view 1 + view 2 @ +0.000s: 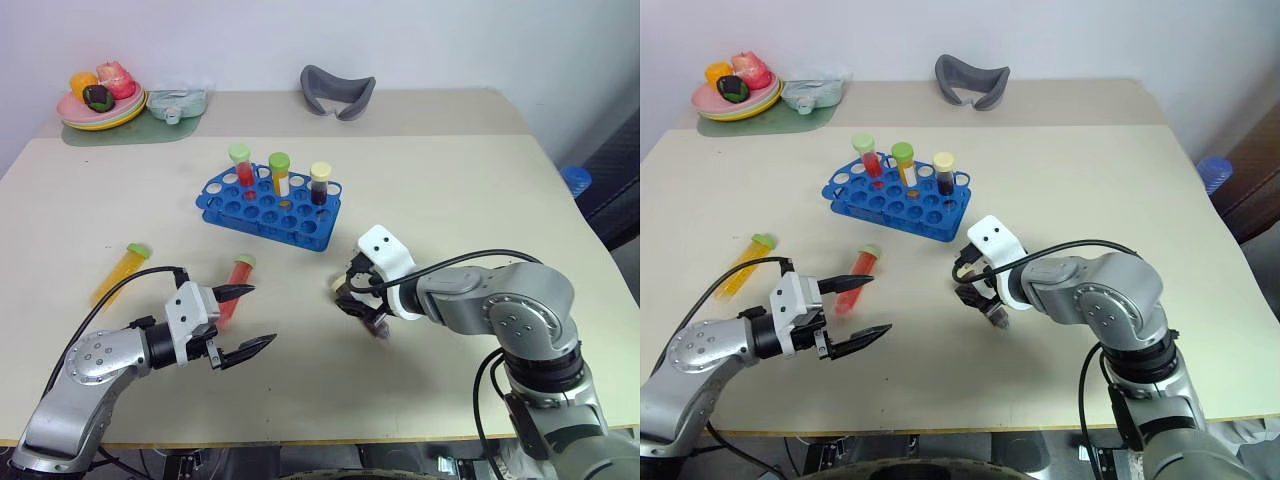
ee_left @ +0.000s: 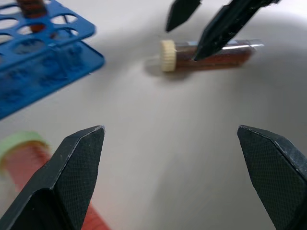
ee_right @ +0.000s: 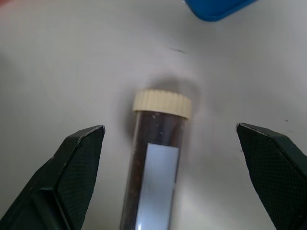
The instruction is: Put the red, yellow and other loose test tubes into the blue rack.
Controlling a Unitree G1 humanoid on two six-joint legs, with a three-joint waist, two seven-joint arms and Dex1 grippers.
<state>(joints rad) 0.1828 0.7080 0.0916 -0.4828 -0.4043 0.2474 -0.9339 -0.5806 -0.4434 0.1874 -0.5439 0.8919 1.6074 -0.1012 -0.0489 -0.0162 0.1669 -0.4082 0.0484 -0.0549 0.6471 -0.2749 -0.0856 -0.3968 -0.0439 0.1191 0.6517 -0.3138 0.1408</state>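
Right gripper (image 3: 170, 179), fingers wide, straddles the brown tube (image 3: 153, 167) lying mid-frame on the tabletop (image 1: 450, 190); left gripper (image 1: 247, 320) also wide.

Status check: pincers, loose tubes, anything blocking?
Both pincers open: right pincer straddling brown tube, left pincer beside red tube. Yellow tube loose. Blue rack holds three. Nothing blocking.

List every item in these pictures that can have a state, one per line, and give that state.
Blue rack: upright, three capped tubes standing in its far row.
Red tube: loose, lying flat, capped.
Orange-yellow tube: loose, lying flat, capped.
Dark brown tube: loose, lying flat, capped, between the right claw's fingers, ungripped.
Left claw: open, empty.
Right claw: open, over the dark brown tube.
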